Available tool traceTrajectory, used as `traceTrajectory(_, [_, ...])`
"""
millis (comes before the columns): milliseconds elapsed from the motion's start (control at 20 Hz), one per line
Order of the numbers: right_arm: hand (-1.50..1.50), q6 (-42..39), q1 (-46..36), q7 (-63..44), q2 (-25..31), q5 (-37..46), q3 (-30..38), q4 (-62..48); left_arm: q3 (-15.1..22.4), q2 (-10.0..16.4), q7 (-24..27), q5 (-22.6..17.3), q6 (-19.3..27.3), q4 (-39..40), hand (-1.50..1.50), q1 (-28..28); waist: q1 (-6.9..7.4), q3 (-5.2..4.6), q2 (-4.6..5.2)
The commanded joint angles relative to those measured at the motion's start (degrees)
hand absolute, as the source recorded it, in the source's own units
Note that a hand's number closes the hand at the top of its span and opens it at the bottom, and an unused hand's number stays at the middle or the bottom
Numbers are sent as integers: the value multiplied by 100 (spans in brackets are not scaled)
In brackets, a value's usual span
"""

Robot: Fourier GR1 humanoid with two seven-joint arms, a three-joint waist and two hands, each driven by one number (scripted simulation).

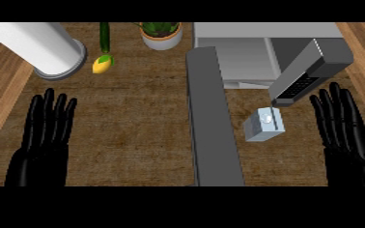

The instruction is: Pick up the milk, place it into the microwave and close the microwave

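A small grey milk carton (263, 124) with a round cap stands on the wooden counter, just right of the microwave's open door (211, 121). The microwave (267, 53) sits at the back right, its cavity open toward me and its dark control panel (308, 75) angled on the right. My right hand (341, 121) rests open at the right edge, fingers up, a short way right of the carton and not touching it. At the lower left, far from the carton, my left hand (44, 130) rests open with fingers up.
A white cylinder (44, 48) lies at the back left. A yellow lemon-like fruit (102, 64) sits beside it, below a thin green stalk (105, 36). A potted plant (161, 35) stands at the back middle. The open door splits the counter lengthwise.
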State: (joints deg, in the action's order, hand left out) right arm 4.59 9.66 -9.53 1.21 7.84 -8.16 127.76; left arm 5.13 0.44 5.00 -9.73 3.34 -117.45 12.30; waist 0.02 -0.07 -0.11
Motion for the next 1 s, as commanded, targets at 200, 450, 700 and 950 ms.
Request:
traceTrajectory(200, [-150,201,665,658,-119,97,-172,-362,628,-43,1251,89,-53,445,-150,996,2,6,3])
traceTrajectory(450, [-150,70,948,1051,-90,-187,-140,-711,918,-42,1395,164,-158,108,-150,1522,6,7,1])
traceTrajectory(700, [-150,81,854,1647,-112,-405,-102,-1471,970,4,1652,165,-251,-99,-150,2053,20,8,3])
traceTrajectory(950, [-150,654,344,2422,-121,-396,274,-2894,1080,-35,2001,211,-246,-20,-150,2193,47,9,7])
